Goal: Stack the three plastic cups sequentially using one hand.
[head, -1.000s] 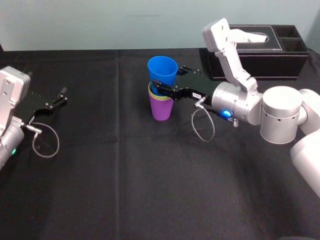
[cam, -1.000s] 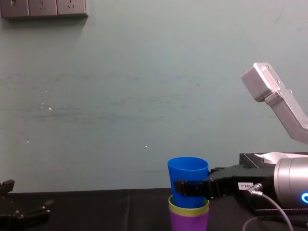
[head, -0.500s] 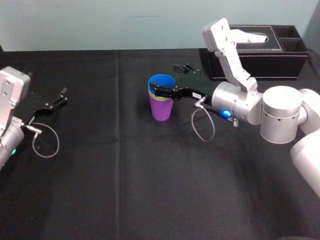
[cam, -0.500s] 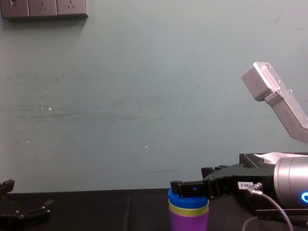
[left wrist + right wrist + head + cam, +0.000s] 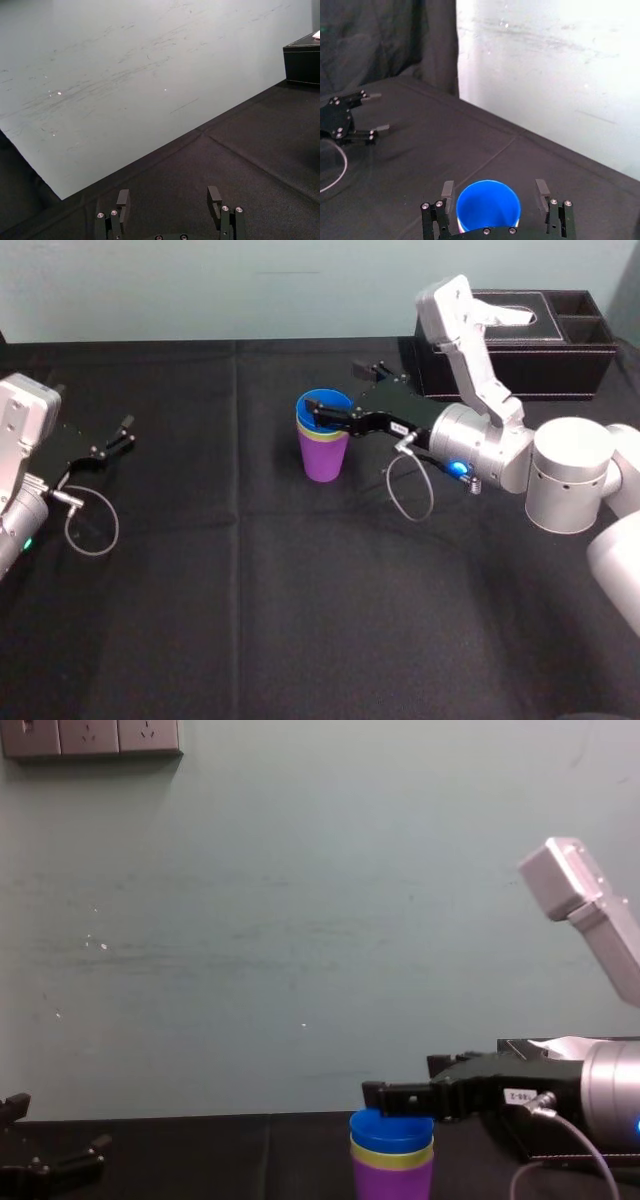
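the stack (image 5: pixel 322 435) of three cups stands upright near the middle of the black tabletop (image 5: pixel 300 590), a little toward the far side. the purple cup (image 5: pixel 323 462) is at the bottom, resting on the cloth. the yellow-green cup (image 5: pixel 320 438) sits inside it with just a thin band of its rim showing, and the blue cup (image 5: pixel 323 406) is seated in that one, its open mouth topmost. from the chest camera i read the same order from the side: blue over yellow-green over purple.

the right pincer (image 5: pixel 338 390) reaches in from the right at the height of the blue cup's rim, its arm stretched across in front of the black tissue box (image 5: pixel 520 355) at the far right of the tabletop. the pincer is released — through its own wrist camera i see the two fingers (image 5: pixel 448 190) spread to either side of the blue rim, with a gap on each side and neither one touching the plastic. from the chest camera the near finger lies level, right at the top of the stack.

the left pincer (image 5: pixel 112 438) is parked low at the left edge, well apart from the cups, also released, with nothing between its fingers (image 5: pixel 122 198).
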